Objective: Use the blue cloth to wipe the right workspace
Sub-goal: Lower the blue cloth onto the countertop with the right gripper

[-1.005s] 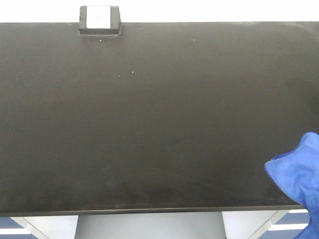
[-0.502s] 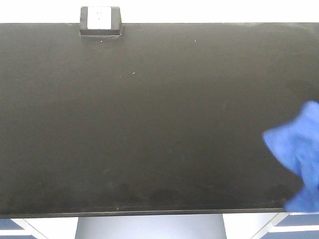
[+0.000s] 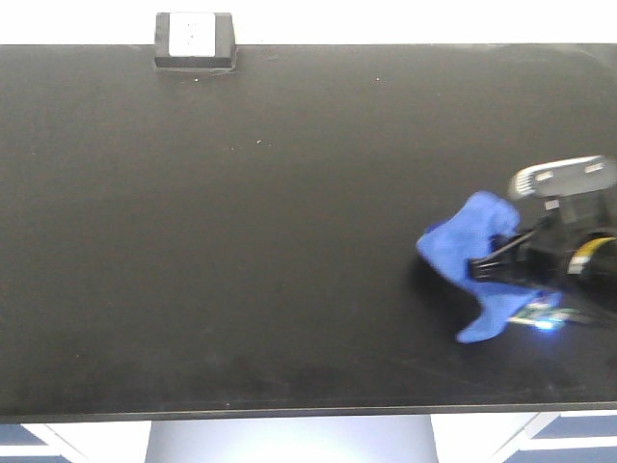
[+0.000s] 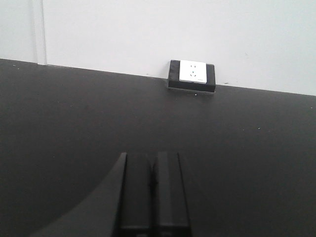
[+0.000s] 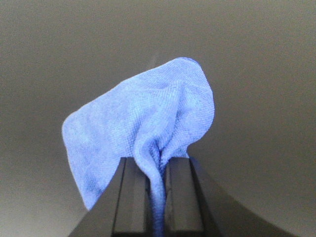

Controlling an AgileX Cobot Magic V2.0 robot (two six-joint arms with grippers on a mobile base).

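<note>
In the front view the right arm is cut off by the right frame edge, so only its wrist housing and the claw end show, and the image there is slightly smeared. The right gripper (image 3: 494,265) reaches in from the right, over the worktop (image 3: 289,241) nearer its front edge than its back. The blue cloth (image 3: 477,256) is bunched at the claw's tip, spreading leftward and toward the front edge from it; whether its lower fold touches the worktop cannot be told from this view. A small bright glint sits just under the claw and cannot be made out.

The right wrist view is clearer: the right gripper (image 5: 157,197) has its two fingers (image 5: 132,197) drawn together on a pinched fold of the blue cloth (image 5: 143,123), which fans out beyond the tips. The surface beyond it is a plain blur.

In the left wrist view the left gripper (image 4: 152,197) shows at the bottom edge, cropped, its fingers (image 4: 134,192) pressed together with nothing between them, above bare worktop (image 4: 74,128).

Farthest off, at the back edge toward the left, a small black box (image 3: 194,40) with a white outlet face stands against the pale wall (image 4: 148,29), well apart from the cloth. Below the front edge, pale cabinet fronts are only partly visible.
</note>
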